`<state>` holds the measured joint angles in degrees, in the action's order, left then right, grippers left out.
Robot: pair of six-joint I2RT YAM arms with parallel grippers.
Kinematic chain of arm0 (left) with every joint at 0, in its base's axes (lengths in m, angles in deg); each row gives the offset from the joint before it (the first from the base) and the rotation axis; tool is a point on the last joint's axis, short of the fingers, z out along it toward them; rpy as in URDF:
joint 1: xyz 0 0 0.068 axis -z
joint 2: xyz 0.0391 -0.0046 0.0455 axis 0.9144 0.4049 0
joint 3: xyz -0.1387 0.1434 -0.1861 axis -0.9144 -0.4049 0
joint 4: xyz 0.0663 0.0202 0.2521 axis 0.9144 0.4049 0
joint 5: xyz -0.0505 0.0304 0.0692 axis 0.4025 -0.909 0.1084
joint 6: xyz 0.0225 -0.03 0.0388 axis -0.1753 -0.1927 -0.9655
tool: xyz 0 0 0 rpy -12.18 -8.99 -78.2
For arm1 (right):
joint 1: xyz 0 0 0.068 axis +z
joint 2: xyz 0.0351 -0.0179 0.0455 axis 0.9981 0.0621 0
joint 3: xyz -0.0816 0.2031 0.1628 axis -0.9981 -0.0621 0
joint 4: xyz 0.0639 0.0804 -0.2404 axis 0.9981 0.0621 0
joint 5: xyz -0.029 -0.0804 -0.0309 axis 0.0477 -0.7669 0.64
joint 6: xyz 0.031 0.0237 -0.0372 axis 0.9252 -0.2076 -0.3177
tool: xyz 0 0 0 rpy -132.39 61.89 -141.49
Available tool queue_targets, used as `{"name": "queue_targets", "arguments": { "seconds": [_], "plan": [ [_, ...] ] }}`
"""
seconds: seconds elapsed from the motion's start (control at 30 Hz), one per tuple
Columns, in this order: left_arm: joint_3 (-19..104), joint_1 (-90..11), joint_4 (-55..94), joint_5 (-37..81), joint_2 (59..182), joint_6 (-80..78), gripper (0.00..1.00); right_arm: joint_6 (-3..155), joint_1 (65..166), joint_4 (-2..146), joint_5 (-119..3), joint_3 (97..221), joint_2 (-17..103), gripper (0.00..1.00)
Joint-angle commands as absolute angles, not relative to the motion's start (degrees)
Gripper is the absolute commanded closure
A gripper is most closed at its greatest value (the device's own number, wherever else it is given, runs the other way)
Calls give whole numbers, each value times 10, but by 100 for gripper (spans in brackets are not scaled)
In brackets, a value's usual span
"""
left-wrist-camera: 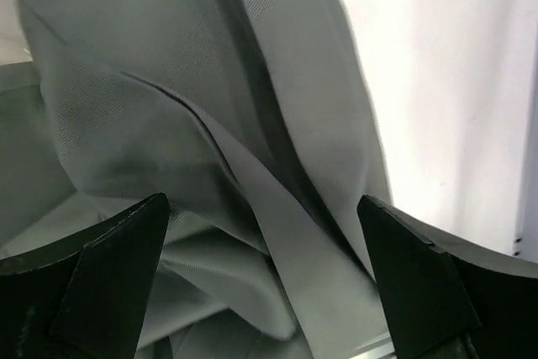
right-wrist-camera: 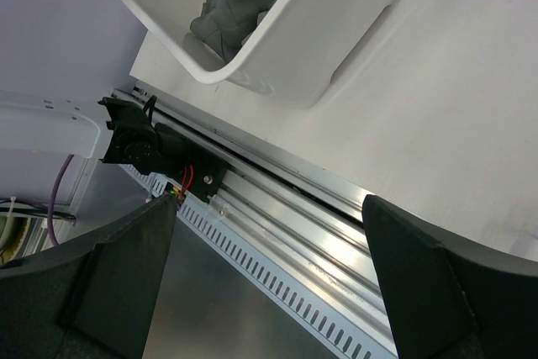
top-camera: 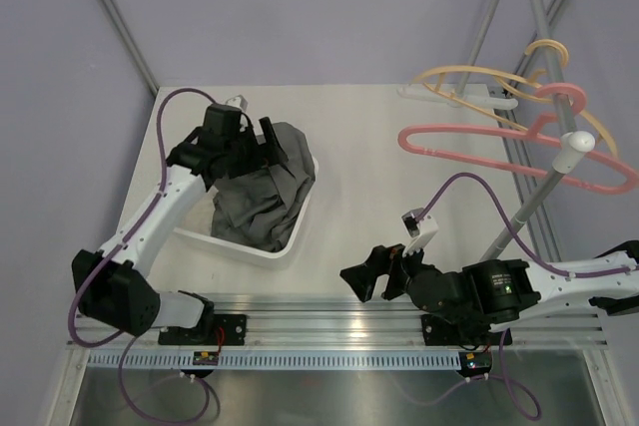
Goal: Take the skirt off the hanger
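The grey skirt (top-camera: 262,192) lies crumpled in a white bin (top-camera: 290,246) at the left of the table, free of any hanger. Just over the skirt's far end, my left gripper (top-camera: 262,147) stands open. In the left wrist view the skirt (left-wrist-camera: 210,81) fills the frame in folds, with the left gripper (left-wrist-camera: 261,201) spread wide around it and gripping nothing. A bare pink hanger (top-camera: 479,142) hangs on the rack at the right. My right gripper (top-camera: 367,274) is open and holds nothing, high near the front rail (right-wrist-camera: 336,208); the right gripper (right-wrist-camera: 270,203) looks towards the bin (right-wrist-camera: 311,39).
A yellow hanger (top-camera: 469,77) hangs behind the pink one on the rack's slanted pole (top-camera: 529,202) at the right. The aluminium rail and the arm bases run along the near edge. Metal frame bars rise at the back corners.
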<state>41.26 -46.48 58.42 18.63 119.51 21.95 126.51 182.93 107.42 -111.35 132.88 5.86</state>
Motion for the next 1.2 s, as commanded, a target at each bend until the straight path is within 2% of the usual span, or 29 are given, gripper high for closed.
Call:
{"name": "queue_targets", "arguments": {
  "seconds": [0.0, 0.03, 0.17, 0.2, 0.23, 0.3, 0.4, 0.63, 0.83, 0.87, 0.9, 0.97, 1.0, 1.17],
  "plan": [
    [442, -458, 593, 213, 1235, 170, 5, 1279, 1828, 1072, -1125, 1343, 46, 1],
    [428, -454, 598, 199, 1243, 169, 7, 1278, 1828, 1071, -1125, 1341, 45, 1],
    [343, -449, 579, 153, 1207, 177, 65, 1281, 1828, 1068, -1127, 1334, 39, 1],
    [327, -449, 579, 142, 1195, 185, 88, 1281, 1828, 1069, -1128, 1332, 39, 1],
    [312, -450, 580, 114, 1186, 188, 94, 1280, 1828, 1067, -1127, 1331, 39, 1],
    [271, -450, 578, 93, 1166, 196, 100, 1274, 1828, 1060, -1126, 1330, 40, 1],
    [238, -458, 587, 84, 1177, 218, 100, 1267, 1828, 1058, -1126, 1333, 45, 1],
    [92, -472, 452, 238, 1182, 298, 100, 1277, 1828, 1053, -1125, 1328, 51, 0],
    [62, -473, 439, 252, 1138, 317, 100, 1289, 1828, 1054, -1118, 1320, 59, 1],
    [70, -474, 461, 250, 1130, 314, 93, 1290, 1828, 1059, -1119, 1321, 61, 0],
    [80, -474, 474, 249, 1121, 306, 70, 1291, 1828, 1061, -1120, 1323, 64, 1],
    [118, -475, 517, 235, 1088, 303, 14, 1290, 1827, 1068, -1125, 1330, 67, 0],
    [132, -475, 533, 228, 1076, 303, 1, 1289, 1828, 1069, -1127, 1333, 68, 0],
    [227, -473, 641, 161, 998, 295, 1, 1277, 1827, 1081, -1141, 1355, 93, 0]
  ]
}}
